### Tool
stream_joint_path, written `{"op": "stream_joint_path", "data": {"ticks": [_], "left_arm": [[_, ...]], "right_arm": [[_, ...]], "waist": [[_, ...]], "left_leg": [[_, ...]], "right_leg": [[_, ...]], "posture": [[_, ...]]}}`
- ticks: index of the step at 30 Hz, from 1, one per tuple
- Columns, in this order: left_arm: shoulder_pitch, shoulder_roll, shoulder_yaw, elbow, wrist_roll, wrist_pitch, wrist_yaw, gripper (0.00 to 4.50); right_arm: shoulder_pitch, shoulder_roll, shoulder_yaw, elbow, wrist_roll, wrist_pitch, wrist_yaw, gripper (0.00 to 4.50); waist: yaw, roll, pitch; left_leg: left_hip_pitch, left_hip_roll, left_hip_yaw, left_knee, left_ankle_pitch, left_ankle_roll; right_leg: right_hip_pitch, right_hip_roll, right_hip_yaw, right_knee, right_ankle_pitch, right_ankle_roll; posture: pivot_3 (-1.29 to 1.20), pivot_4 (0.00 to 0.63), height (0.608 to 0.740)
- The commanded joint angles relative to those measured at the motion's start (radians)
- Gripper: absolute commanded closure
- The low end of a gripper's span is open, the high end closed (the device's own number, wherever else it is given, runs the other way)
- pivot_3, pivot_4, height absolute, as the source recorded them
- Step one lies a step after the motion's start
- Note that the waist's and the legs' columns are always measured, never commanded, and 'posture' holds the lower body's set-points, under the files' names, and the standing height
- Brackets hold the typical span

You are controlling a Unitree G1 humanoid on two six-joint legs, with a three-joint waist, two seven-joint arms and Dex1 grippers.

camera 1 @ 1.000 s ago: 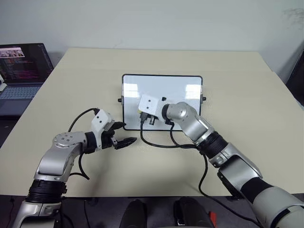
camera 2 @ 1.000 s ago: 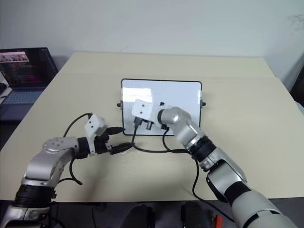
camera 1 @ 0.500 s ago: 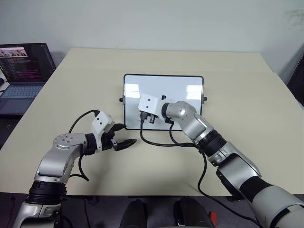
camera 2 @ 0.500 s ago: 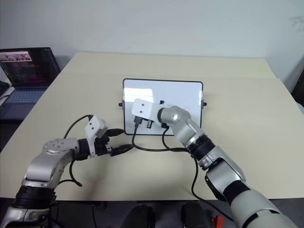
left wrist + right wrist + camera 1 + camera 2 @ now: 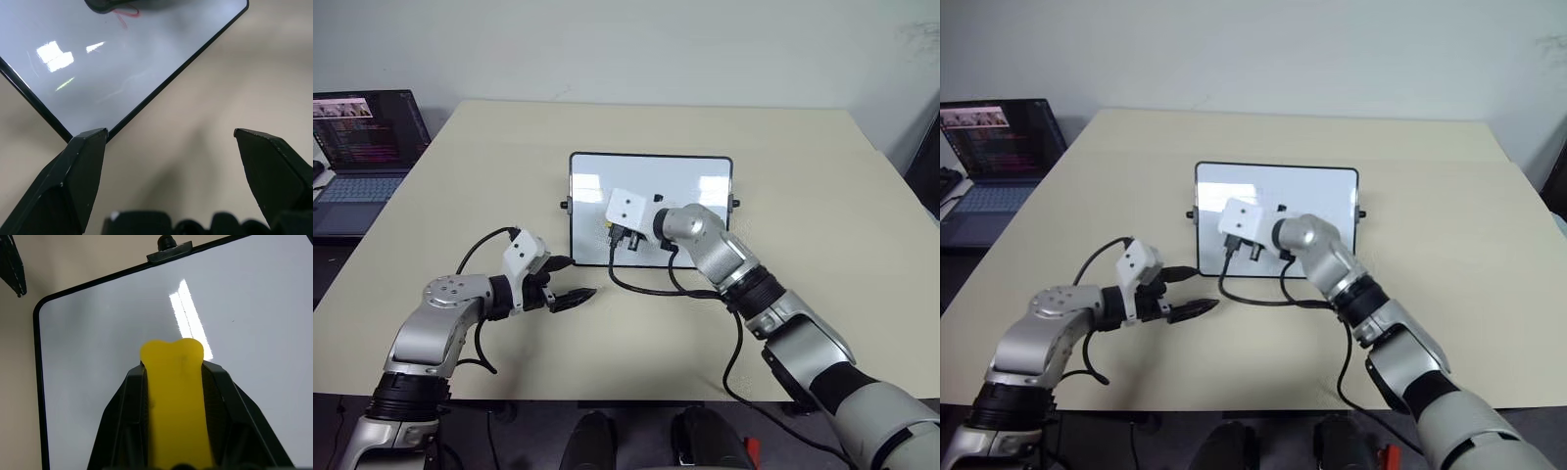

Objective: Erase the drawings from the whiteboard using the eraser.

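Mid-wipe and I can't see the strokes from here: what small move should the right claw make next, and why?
Probably slide the right claw, shut on the small yellow block eraser, toward the thin red marker scribble that the left wrist view shows on the glossy white black-framed whiteboard, beside the dark shape over the board.

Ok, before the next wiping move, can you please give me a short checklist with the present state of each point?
1. Eraser held in the right tool: ok, both fingers clamp its sides.
2. Right tool over the whiteboard: ok.
3. Eraser pressed onto the board surface: cannot tell.
4. Drawings all removed: not ok, a red scribble shows in the left wrist view.
5. Left tool out of the wiping path: ok, it is open beside the board's near left corner.
6. Board lying flat on the table: ok.
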Motion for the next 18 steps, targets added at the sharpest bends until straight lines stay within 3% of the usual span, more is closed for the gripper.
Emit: {"op": "stream_joint_path", "data": {"ticks": [1,6,12,18], "left_arm": [[-0.012,0.010,0.002,-0.021,-0.002,-0.021,-0.006,0.00],[-0.012,0.009,0.001,-0.023,-0.002,-0.019,-0.006,0.00],[-0.014,0.009,-0.002,-0.023,-0.002,-0.019,-0.009,0.00],[-0.014,0.008,-0.003,-0.023,-0.003,-0.020,-0.011,0.00]], "right_arm": [[0.039,-0.033,0.011,0.007,-0.019,0.039,0.043,3.36],[0.057,-0.051,0.024,-0.017,-0.028,0.052,0.082,3.36],[-0.012,-0.029,-0.043,0.032,-0.021,0.012,-0.026,3.36],[0.056,-0.083,0.010,-0.002,-0.021,0.048,0.083,3.36]], "waist": [[0.000,0.000,0.000],[-0.001,0.000,0.000],[-0.001,0.000,0.000],[0.003,0.000,0.000]], "left_leg": [[0.000,0.000,0.000,0.000,0.000,0.000],[0.001,0.000,0.000,0.000,0.000,0.000],[0.001,0.000,0.000,0.000,0.001,0.001],[0.000,0.000,0.000,0.000,0.001,0.001]], "right_leg": [[0.000,0.000,0.000,0.000,0.000,0.000],[0.000,0.000,0.000,0.000,0.000,0.000],[0.000,0.000,0.000,0.001,0.000,0.000],[0.000,0.000,0.000,0.000,0.000,0.000]], "posture": [[0.00,0.150,0.740],[0.00,0.150,0.740],[0.00,0.150,0.740],[0.00,0.150,0.740]]}}
